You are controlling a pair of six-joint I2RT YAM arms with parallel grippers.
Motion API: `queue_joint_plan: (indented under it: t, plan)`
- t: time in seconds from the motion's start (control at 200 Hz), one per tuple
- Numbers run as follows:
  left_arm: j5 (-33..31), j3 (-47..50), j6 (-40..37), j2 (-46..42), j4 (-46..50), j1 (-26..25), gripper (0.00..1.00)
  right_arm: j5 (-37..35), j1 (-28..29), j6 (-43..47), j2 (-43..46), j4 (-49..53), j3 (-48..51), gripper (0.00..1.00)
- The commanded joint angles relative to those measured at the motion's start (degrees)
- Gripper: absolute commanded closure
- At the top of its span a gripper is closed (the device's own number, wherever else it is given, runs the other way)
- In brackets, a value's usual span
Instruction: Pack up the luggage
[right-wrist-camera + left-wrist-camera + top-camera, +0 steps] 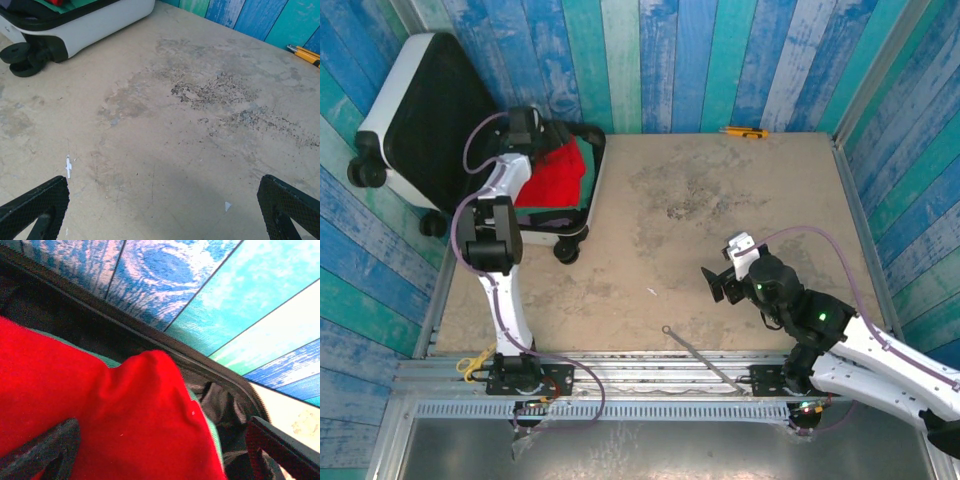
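Two claws are in view, and both stand wide with nothing between their fingers. The left claw [160, 435] hangs low inside the open suitcase [435, 125], its fingers [45, 450] just over a red garment [100, 400]; whether they touch the cloth cannot be told. The right claw [160, 202] hovers above the bare tabletop [200, 150], well apart from the case.

The red garment bulges up near the rim, over a green garment [212, 432]. If the left claw shuts here and lifts, it will probably drag the cloth out again. If the fold stays high, it may get caught in the edge when the case is closed. The lid leans on the wall [210, 280] and could drop on the arm if it is bumped.

The suitcase sits at the far left corner of the tabletop. It has a white hard shell, rounded corners, black lining and black wheels [22, 57].
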State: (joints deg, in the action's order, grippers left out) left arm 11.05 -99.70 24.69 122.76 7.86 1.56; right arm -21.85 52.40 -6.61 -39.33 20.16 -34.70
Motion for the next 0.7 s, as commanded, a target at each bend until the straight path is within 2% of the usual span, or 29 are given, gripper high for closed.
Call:
queue_joint_plan:
  t: [0.0, 0.075, 0.16, 0.286, 0.356, 0.446, 0.536, 0.646, 0.697]
  plan:
    - [-1.6, 7.5, -4.2, -9.8, -3.5, -0.3, 0.06, 0.3, -0.2, -0.7, -0.3, -0.3, -0.3, 0.0]
    - [-10.4, 12.7, -6.8, -17.7, -6.2, -0.9, 0.05, 1.1, -0.2, -0.5, -0.9, -0.9, -0.9, 0.0]
    - [-23.9, 16.3, -10.6, -26.3, -6.3, -2.1, 0.05, 2.0, -0.1, 0.0, -1.9, -1.7, -2.0, 0.0]
    - [-39.1, 16.4, -12.2, -35.2, -0.3, -2.6, 0.04, 2.6, -0.2, 1.4, -3.7, -1.7, -4.1, 0.0]
    - [-44.4, 15.2, -14.9, -38.3, 3.5, -2.6, 0.04, 2.7, -0.1, 2.4, -4.7, -2.1, -4.9, 0.0]
    - [-49.0, 18.1, -22.5, -42.8, 3.4, -3.2, 0.04, 3.2, -0.2, 2.9, -5.7, -3.1, -5.4, 0.0]
    - [-57.9, 21.5, -30.0, -46.2, 3.7, -4.6, 0.04, 4.0, -0.2, 3.1, -7.0, -4.7, -5.7, 0.0]
    - [-68.1, 22.2, -37.6, -45.5, 5.5, -4.6, 0.0, 5.3, -0.1, 4.7, -10.2, -4.6, -8.0, 0.0]
    - [-72.1, 21.7, -40.8, -43.7, 6.3, -4.6, 0.04, 5.7, -0.2, 5.5, -11.8, -3.9, -9.4, 0.0]
